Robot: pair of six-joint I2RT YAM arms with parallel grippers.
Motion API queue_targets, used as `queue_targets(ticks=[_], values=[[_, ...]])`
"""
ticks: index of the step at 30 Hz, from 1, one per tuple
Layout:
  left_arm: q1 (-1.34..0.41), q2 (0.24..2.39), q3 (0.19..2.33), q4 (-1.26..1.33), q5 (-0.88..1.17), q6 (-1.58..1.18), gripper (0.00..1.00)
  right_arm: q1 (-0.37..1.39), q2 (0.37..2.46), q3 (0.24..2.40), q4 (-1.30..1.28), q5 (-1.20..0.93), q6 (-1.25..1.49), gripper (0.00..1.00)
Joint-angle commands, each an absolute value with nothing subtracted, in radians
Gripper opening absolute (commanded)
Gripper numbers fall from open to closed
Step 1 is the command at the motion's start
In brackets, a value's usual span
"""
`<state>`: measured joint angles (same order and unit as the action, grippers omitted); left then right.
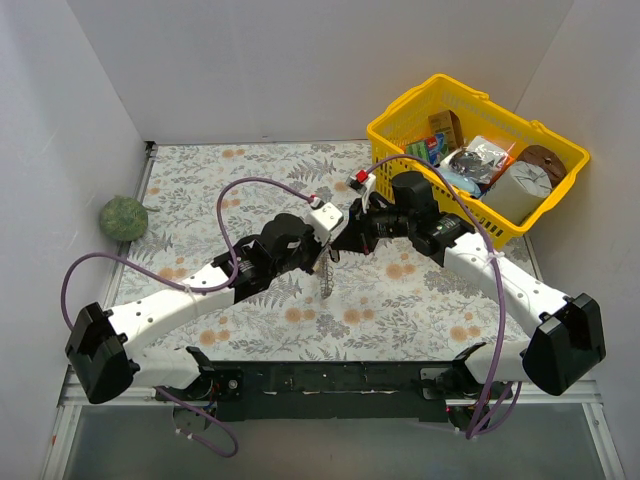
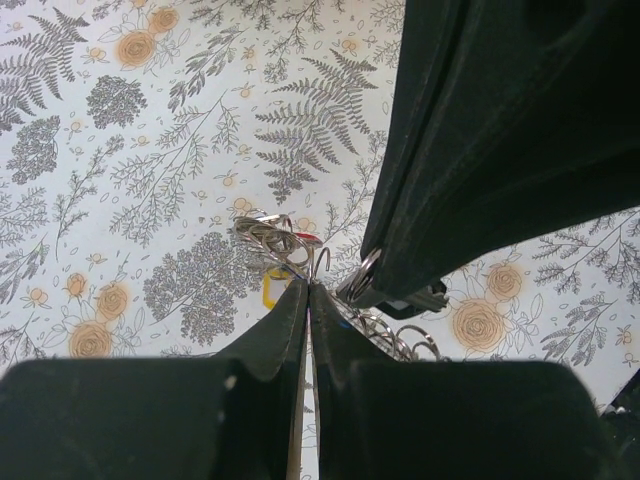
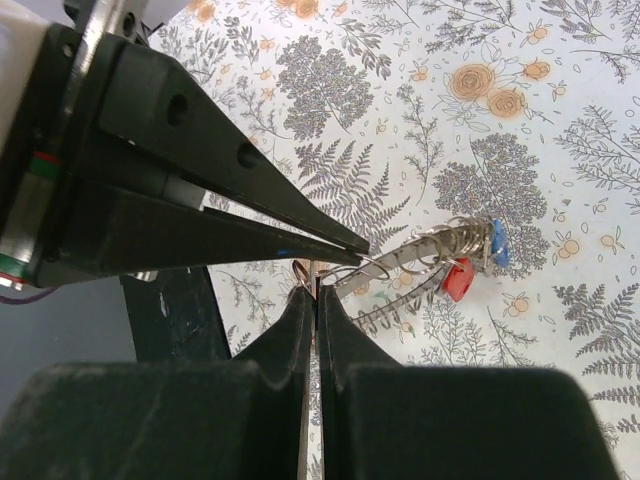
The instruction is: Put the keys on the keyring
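Both grippers meet in mid-air over the middle of the floral mat. My left gripper [image 1: 328,250] [image 2: 308,288] is shut on the thin edge of the silvery ridged keyring [image 1: 328,281] [image 3: 400,306], which hangs below it. A red-headed key [image 3: 458,280] and a blue-headed key [image 3: 498,245] hang on the ring with several small split rings. My right gripper [image 1: 346,240] [image 3: 316,283] is shut on a thin metal piece with a small ring loop, seemingly a key, right at the left gripper's fingertips [image 3: 345,245]. The right fingers [image 2: 400,250] fill the upper right of the left wrist view.
A yellow basket [image 1: 402,108] full of assorted items stands at the back right. A green ball [image 1: 122,215] lies at the left edge of the mat [image 1: 200,180]. White walls close in the left, back and right sides.
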<state>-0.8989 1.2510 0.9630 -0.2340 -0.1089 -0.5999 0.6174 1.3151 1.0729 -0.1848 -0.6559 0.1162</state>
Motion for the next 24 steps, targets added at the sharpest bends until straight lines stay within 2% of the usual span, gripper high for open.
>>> queue_targets(ticks=[1, 12, 24], values=[[-0.904, 1.164, 0.945, -0.161, -0.114, -0.591, 0.0, 0.617, 1.285, 1.074, -0.207, -0.641, 0.057, 0.01], [-0.905, 1.137, 0.919, -0.152, -0.084, -0.571, 0.0, 0.601, 1.31, 1.061, -0.247, -0.647, 0.014, 0.01], [-0.904, 1.173, 0.931, -0.169, -0.092, -0.557, 0.0, 0.601, 1.37, 1.161, -0.356, -0.592, 0.003, 0.01]])
